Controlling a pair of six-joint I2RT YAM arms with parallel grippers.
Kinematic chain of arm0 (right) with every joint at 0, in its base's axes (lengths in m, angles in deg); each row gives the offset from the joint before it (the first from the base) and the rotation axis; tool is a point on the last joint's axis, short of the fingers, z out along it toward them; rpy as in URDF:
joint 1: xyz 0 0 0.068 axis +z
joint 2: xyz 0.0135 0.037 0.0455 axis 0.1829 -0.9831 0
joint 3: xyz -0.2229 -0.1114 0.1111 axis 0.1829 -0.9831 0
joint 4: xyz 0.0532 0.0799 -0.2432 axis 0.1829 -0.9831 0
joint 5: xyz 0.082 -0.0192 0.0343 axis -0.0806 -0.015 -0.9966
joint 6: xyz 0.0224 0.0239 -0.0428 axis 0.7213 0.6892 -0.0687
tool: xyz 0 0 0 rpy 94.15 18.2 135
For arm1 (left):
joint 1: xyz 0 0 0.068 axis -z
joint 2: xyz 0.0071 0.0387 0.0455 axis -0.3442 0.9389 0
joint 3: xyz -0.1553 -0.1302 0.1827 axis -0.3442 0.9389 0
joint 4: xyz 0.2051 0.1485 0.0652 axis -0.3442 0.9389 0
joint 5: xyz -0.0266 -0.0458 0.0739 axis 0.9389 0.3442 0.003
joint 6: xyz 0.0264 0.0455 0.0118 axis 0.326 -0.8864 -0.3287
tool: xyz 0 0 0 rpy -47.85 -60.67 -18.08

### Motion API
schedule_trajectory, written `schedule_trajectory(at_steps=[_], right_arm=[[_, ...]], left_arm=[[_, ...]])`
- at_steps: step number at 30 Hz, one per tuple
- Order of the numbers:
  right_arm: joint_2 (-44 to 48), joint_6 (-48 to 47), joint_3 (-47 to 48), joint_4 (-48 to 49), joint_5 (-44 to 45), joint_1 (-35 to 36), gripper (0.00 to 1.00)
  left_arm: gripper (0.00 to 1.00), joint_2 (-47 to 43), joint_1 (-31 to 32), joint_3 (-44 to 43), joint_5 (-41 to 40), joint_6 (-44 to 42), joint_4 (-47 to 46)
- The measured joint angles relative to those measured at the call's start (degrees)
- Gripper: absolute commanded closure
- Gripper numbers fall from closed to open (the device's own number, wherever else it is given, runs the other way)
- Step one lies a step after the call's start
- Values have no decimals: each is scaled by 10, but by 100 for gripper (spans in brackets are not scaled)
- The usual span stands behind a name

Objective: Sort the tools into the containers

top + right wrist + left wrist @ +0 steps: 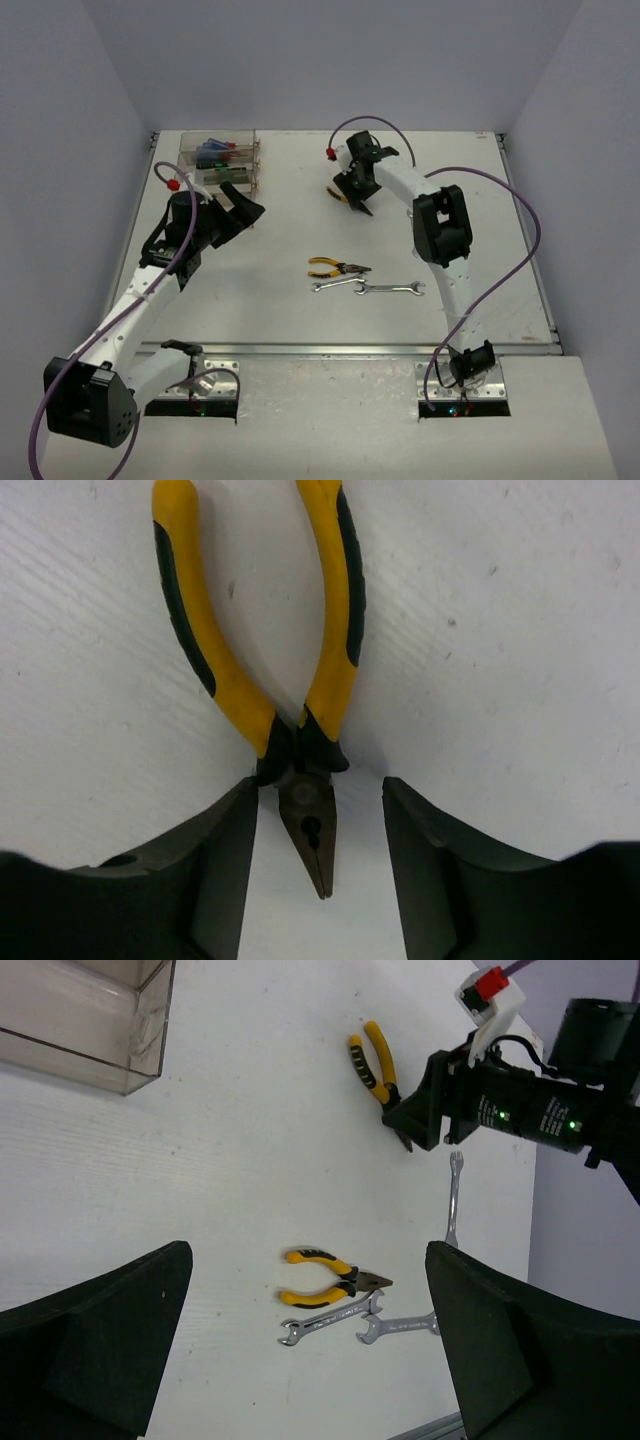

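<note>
My right gripper (357,198) is open, low over the table at the back centre. Its fingers (225,860) straddle the dark nose of yellow-handled pliers (320,695) that lie flat; these pliers also show in the left wrist view (372,1060). My left gripper (245,212) is open and empty, held above the table beside the clear bins (222,160), which hold blue, red and green-handled screwdrivers. A second pair of yellow pliers (338,267) lies mid-table with two silver wrenches (335,284) (392,289) just in front. A third wrench (453,1200) lies near the right arm.
A corner of a clear bin (100,1030) shows at the top left of the left wrist view. The right arm's black elbow (440,225) stands over the table right of centre. A metal rail (350,348) marks the table's near edge.
</note>
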Motion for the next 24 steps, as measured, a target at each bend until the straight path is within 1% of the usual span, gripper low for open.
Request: schedule_trajectory(at_steps=[2,4,8,12,14,16,17,24], right_arm=[[-13,-13,22,-8,-1,0,60],[-18,-24,30,-13,-1,0,64],[-19,-37,30,-17,-2,1,68],[-19,-43,31,-23,-8,1,69],[-19,-45,33,-29,-11,1,78],[-21,-49,38,-38,-13,1,95],[-22,-51,40,-40,-12,1,99],[-16,-37,29,-36,-16,-1,100]], left_arm=[[0,-24,0,0,-2,-14,12],[0,-37,0,0,-3,-25,19],[0,-38,0,0,-3,-42,36],[0,-31,0,0,-1,-49,44],[0,-28,0,0,1,-52,44],[0,-27,0,0,4,-54,44],[0,-27,0,0,5,-55,44],[0,-21,0,7,10,-53,28]])
